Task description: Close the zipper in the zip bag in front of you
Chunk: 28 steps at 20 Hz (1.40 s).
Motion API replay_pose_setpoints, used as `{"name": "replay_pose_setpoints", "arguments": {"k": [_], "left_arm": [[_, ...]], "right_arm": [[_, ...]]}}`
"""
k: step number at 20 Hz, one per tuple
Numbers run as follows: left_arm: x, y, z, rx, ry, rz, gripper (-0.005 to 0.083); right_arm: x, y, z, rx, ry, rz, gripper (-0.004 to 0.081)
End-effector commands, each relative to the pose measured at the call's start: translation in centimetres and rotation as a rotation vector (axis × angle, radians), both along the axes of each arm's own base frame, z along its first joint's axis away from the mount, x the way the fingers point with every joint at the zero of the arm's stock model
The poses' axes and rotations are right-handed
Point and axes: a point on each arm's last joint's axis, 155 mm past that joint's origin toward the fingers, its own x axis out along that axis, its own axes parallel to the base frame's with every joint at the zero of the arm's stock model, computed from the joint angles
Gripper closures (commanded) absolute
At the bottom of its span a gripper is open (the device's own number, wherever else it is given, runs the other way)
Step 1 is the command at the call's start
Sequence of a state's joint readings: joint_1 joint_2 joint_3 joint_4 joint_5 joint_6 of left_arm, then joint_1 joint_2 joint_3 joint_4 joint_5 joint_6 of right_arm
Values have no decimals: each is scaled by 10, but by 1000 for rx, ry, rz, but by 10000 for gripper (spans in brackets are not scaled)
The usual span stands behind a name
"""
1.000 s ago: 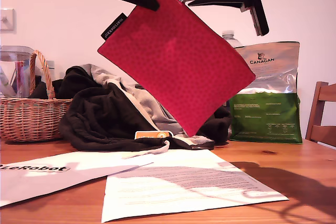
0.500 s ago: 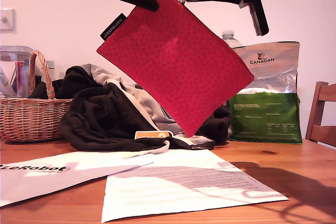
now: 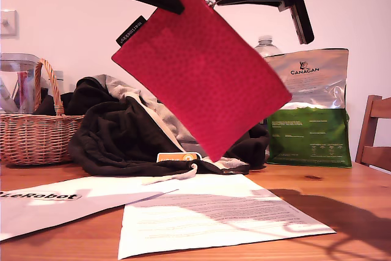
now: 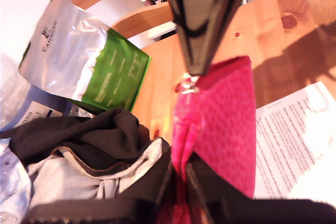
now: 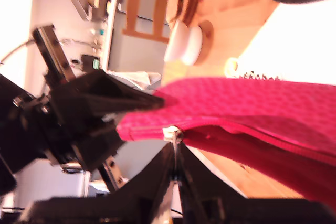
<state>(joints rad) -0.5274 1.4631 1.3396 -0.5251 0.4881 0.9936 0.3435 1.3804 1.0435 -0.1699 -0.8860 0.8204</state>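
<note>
Zip bag (image 3: 201,71) is hanging tilted in mid-air, well above the table (image 3: 360,200). At the exterior view's left, my first gripper (image 3: 178,8) is clamping its upper corner. Further right, my second gripper (image 3: 217,1) is pinching the zipper (image 5: 252,127) by its tab (image 3: 211,2). Pulling off the zip's line is risking the small tab slipping free, or the corner sliding out of its clamp.
</note>
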Motion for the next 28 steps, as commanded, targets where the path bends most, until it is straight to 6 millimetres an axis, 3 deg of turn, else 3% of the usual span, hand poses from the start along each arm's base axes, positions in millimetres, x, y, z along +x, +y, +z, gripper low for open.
{"name": "replay_pose_setpoints", "arguments": {"k": [1,28], "left_arm": [[7,2,7,-20,-18,14,795],[4,1,6,-25,-8,1,795]], "right_arm": [[0,-3,-19,-45,30,-11,783],[-1,-29,-64,-275,7,-51,783]]}}
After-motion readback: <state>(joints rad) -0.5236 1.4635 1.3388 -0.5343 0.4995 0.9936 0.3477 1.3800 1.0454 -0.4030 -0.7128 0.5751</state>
